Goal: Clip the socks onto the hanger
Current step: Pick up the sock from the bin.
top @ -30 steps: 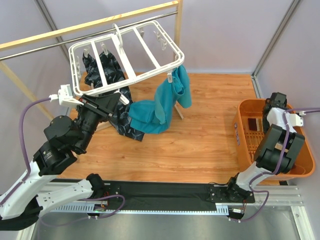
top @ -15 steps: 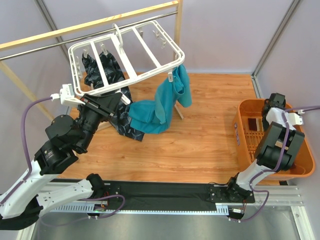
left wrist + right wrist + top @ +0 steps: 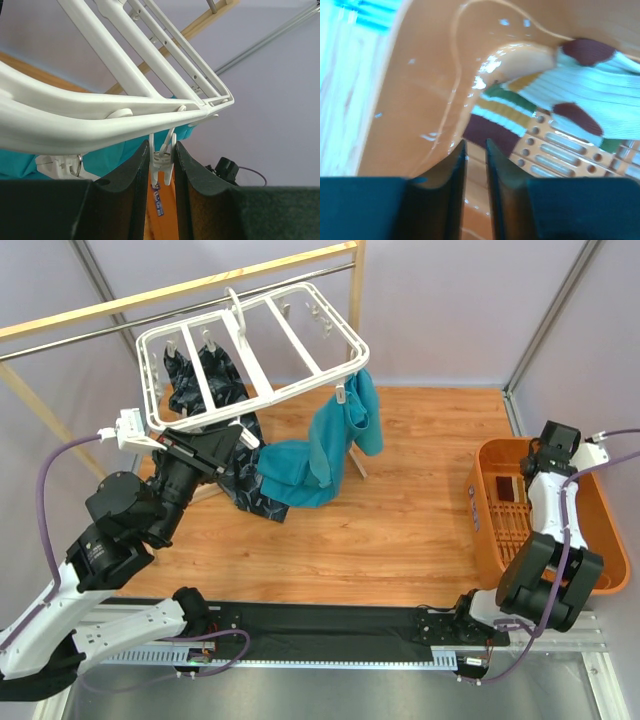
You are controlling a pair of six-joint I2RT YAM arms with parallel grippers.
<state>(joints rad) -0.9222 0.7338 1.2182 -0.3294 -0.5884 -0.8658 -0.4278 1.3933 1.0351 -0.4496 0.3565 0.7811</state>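
Note:
The white hanger (image 3: 300, 380) hangs tilted from the rack rail at the back left. My left gripper (image 3: 243, 440) reaches up under its front edge. In the left wrist view the hanger (image 3: 75, 115) fills the top, and the left gripper (image 3: 161, 147) is shut on a small white dangling clip (image 3: 162, 160). The socks (image 3: 508, 488) lie in the orange basket at the right. My right gripper (image 3: 537, 462) points down into it. In the right wrist view a striped sock (image 3: 520, 107) and a cream and maroon sock (image 3: 590, 75) lie just beyond the right gripper (image 3: 475, 145). Its jaws stand a narrow gap apart, holding nothing.
The orange basket (image 3: 612, 540) sits at the table's right edge; its curved wall (image 3: 420, 75) is close on the left of my right fingers. A teal cloth (image 3: 320, 455) and a dark patterned cloth (image 3: 215, 380) hang from the hanger. The wooden rack (image 3: 200, 290) spans the back.
The right arm has straightened up over the basket, and its jaws have gone from wide apart to nearly together. The left arm and the hanger have stayed put.

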